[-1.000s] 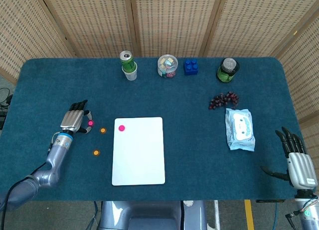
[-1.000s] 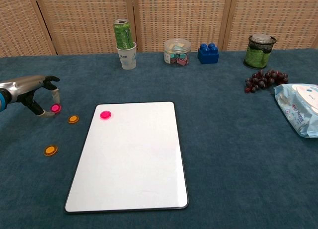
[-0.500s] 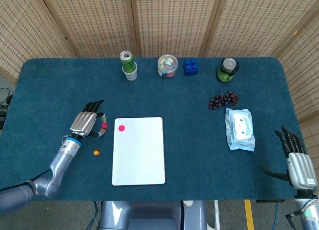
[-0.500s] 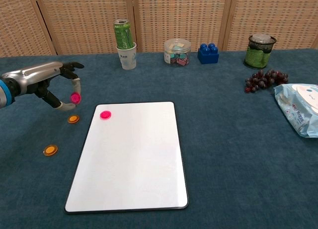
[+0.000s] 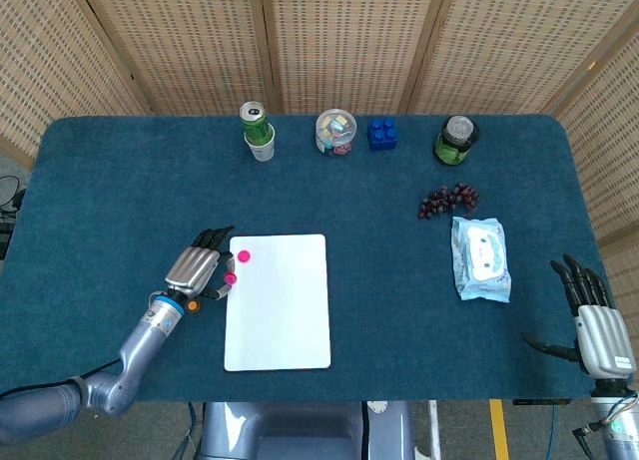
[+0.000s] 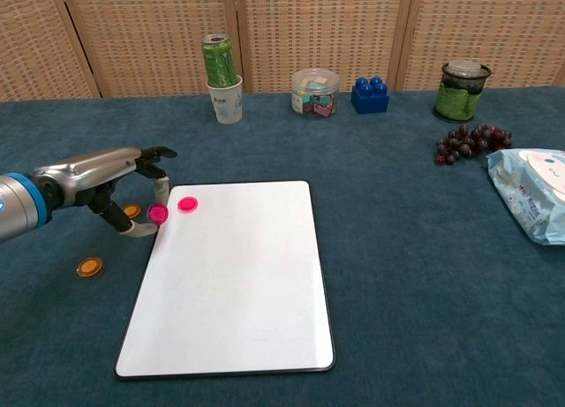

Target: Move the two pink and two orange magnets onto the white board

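My left hand (image 5: 200, 270) (image 6: 115, 188) pinches a pink magnet (image 5: 230, 278) (image 6: 158, 214) between thumb and a finger, right at the left edge of the white board (image 5: 279, 300) (image 6: 234, 275). A second pink magnet (image 5: 244, 255) (image 6: 187, 204) lies on the board's far left corner. One orange magnet (image 6: 88, 267) lies on the cloth left of the board. Another orange magnet (image 6: 131, 211) shows partly behind my left hand in the chest view. My right hand (image 5: 593, 325) hovers above the table's near right corner, fingers spread, holding nothing.
Along the far edge stand a green can in a white cup (image 5: 258, 131), a clear jar of small items (image 5: 335, 132), a blue brick (image 5: 382, 134) and a dark green jar (image 5: 456, 140). Grapes (image 5: 447, 201) and a wipes pack (image 5: 480, 257) lie at the right.
My left hand has lifted the pink magnet off the cloth and carried it rightward to the board's left edge. The right hand has stayed still.
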`<state>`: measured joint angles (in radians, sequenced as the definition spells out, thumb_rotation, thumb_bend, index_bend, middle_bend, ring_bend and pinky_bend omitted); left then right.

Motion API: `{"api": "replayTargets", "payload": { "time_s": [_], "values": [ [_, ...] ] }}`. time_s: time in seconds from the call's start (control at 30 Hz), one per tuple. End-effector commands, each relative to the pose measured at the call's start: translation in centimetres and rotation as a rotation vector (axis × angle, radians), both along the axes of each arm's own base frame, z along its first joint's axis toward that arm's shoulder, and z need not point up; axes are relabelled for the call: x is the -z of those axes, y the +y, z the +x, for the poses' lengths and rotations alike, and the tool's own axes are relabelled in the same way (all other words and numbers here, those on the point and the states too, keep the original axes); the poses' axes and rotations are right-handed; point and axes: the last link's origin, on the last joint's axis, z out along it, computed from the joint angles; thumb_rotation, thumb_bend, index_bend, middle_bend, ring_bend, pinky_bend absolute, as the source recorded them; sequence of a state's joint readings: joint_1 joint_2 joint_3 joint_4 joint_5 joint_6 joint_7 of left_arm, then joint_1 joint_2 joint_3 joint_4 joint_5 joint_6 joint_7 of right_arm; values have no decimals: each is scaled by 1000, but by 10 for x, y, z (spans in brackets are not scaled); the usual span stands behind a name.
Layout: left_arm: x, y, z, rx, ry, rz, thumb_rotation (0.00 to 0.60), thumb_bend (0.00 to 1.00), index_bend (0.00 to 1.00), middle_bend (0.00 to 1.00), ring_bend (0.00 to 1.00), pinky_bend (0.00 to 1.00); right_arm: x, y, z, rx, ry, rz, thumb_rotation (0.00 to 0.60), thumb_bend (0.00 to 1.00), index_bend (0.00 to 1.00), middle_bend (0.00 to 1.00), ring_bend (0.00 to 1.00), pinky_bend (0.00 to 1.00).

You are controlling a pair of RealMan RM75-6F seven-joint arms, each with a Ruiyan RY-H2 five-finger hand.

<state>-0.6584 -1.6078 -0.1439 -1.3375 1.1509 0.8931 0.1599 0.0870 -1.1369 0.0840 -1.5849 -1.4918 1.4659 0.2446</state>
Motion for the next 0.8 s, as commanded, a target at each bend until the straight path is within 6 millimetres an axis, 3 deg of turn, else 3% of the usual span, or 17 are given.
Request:
{"api": "replayTargets", "payload": {
  "time_s": [0.03,0.37,0.43,0.57,0.63,0.8],
  "values": [
    [3,2,0,-6,2,-1,600,294,527,0,0,0,0,0,0,0,-1,0,600,55,0,0,0,0],
    [8,9,2,-11,19,9,600,281,506,0,0,0,0,0,0,1,-5,1,600,53,0,0,0,0],
    [8,11,2,-10,23,13,600,273,428,0,0,0,0,0,0,1,-6,1,600,53,0,0,0,0],
    [9,12,7,-8,-8,12,600,256,123,0,0,0,0,0,0,2,-8,2,600,53,0,0,0,0],
    [6,12,9,-3,-40,22,600,247,22,0,0,0,0,0,0,3,-8,3,600,53,0,0,0,0],
    [-9,14,0,6,-66,56,600,244,0,0,0,0,0,0,0,3,-10,5,600,53,0,0,0,0]
  ]
}}
